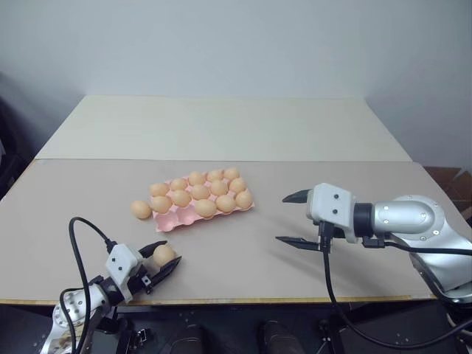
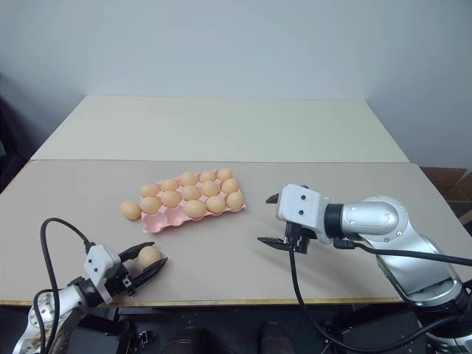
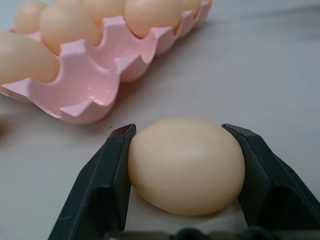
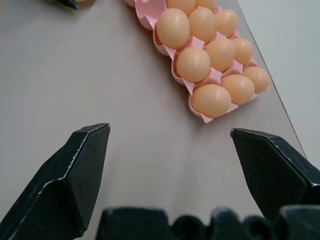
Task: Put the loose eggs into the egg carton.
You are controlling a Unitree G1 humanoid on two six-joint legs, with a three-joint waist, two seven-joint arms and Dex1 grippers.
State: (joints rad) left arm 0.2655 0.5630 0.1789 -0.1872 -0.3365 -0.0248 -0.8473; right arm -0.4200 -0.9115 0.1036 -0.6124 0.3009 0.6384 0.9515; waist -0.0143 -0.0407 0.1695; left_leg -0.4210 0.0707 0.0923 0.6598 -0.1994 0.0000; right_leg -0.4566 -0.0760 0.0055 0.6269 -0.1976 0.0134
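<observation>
Black left hand (image 1: 164, 267) clamping egg (image 1: 164, 254), pink carton (image 1: 171, 218) near

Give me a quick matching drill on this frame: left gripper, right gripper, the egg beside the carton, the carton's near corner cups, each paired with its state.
Things:
1. left gripper
2. right gripper
3. loose egg beside the carton
4. near left cups of the egg carton

States:
A. lying on the table
B. open, holding nothing
C. empty
D. shut on an egg

Pairs: 1-D, 2-B, 3-A, 4-C
</observation>
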